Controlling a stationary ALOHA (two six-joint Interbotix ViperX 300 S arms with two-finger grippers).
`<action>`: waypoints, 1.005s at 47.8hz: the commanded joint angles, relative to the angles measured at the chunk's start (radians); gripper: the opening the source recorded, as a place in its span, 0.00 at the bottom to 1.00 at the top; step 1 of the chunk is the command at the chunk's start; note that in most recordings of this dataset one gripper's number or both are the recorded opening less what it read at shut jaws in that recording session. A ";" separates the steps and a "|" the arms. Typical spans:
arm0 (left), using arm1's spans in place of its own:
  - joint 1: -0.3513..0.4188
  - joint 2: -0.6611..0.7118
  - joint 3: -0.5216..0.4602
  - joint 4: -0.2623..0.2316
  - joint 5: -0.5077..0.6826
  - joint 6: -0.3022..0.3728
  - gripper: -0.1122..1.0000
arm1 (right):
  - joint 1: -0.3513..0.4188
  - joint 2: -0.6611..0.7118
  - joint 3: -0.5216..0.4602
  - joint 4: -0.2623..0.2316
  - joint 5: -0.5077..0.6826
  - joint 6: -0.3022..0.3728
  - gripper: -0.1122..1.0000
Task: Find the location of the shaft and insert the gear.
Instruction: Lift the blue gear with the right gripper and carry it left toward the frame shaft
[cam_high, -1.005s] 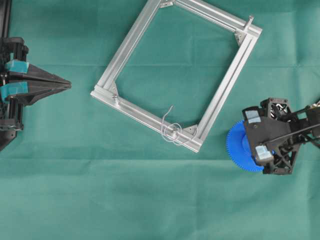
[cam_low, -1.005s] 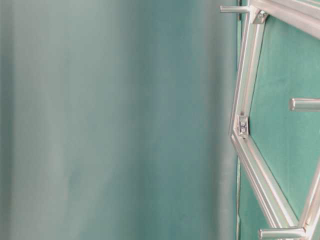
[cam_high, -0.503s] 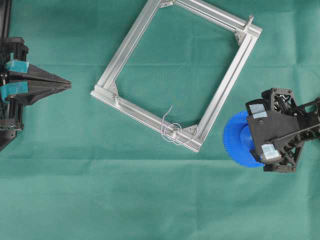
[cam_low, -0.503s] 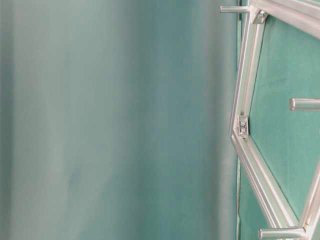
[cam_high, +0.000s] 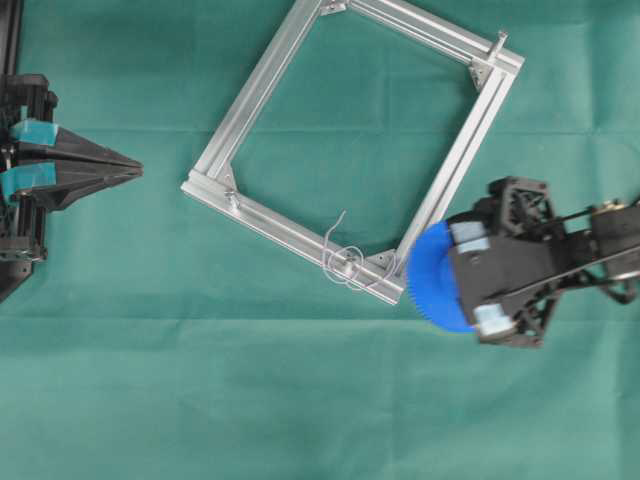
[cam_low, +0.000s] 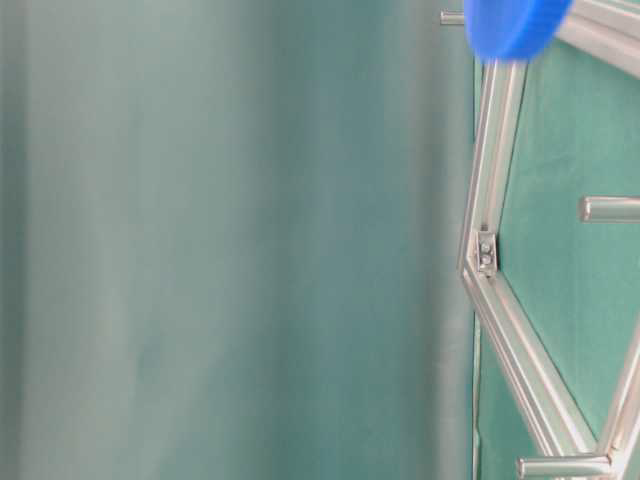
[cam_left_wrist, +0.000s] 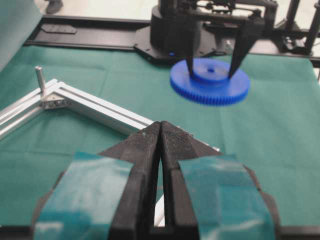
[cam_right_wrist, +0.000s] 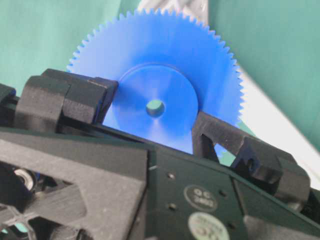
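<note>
Carried leftward toward the frame (cam_high: 350, 140), the gear (cam_high: 432, 288) sits hub-clamped between right gripper (cam_right_wrist: 152, 122) jaws.

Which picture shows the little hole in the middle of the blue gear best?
The right wrist view: the gear fills it, its centre hole sharp between the right gripper fingers. The left wrist view shows the hole tiny and far off. Overhead, the gripper hides it; table-level shows only a blurry blue edge.

Frame (cam_high: 440, 190) rail btwn gear (cam_high: 432, 291) & shaft (cam_high: 349, 263); above clear
</note>
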 joint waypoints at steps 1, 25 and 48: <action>0.000 0.011 -0.035 -0.003 -0.005 0.000 0.12 | 0.000 0.025 -0.074 -0.020 -0.005 0.002 0.72; -0.002 0.011 -0.038 -0.006 0.011 -0.009 0.12 | -0.057 0.215 -0.272 -0.035 0.003 0.002 0.72; -0.002 0.012 -0.037 -0.006 0.057 -0.009 0.12 | -0.089 0.296 -0.322 -0.018 0.008 -0.002 0.72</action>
